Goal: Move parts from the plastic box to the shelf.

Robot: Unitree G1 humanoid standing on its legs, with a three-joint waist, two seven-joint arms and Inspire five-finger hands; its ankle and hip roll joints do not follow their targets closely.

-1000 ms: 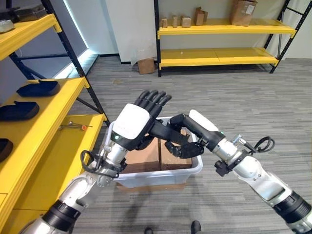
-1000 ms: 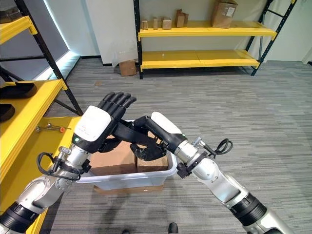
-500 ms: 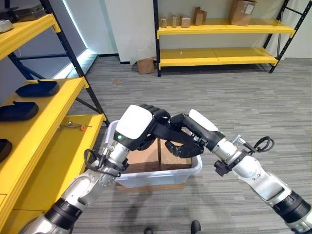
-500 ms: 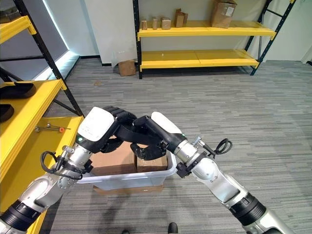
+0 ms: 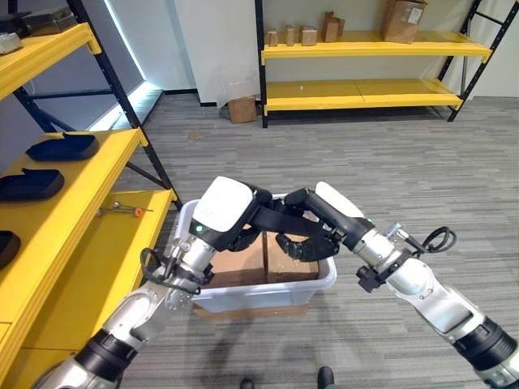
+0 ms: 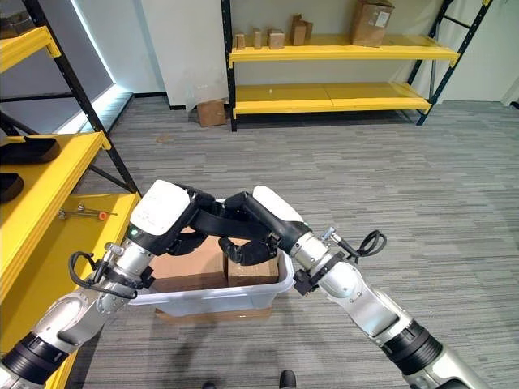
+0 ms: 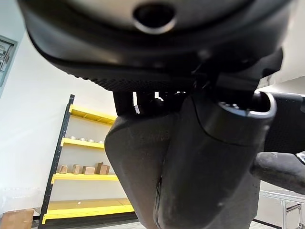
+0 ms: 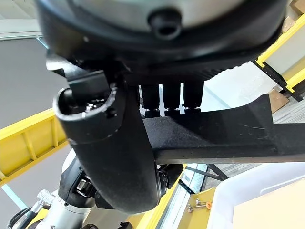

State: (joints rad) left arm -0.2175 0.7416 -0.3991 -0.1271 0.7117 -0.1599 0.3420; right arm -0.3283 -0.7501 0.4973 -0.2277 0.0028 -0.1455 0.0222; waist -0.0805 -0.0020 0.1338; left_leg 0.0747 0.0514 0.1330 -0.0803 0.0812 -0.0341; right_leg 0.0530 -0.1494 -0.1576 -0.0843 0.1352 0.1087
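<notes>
The yellow shelf (image 5: 77, 235) with black uprights stands just left of the left hand, three of its tiers in view; the middle tier carries three dark parts, one of them (image 5: 63, 147) lying far out from the hand, and the lowest tier has bare yellow board right beside the left arm, with a small tool (image 5: 122, 211) on it. A second yellow rack (image 5: 369, 49) stands well beyond both hands across open grey floor (image 5: 389, 170), with several brown boxes on its upper tier; a cardboard box (image 5: 242, 109) sits on the floor by its left post.

The white plastic box (image 5: 320, 281) lies directly beneath both hands, two brown cartons (image 5: 243, 263) inside it side by side.

Above the box, the left hand (image 5: 225, 209) and the right hand (image 6: 263, 219) meet, both curled round one black part (image 8: 214, 136): a long dark piece held between them, clear of the box rim. No print is legible.
</notes>
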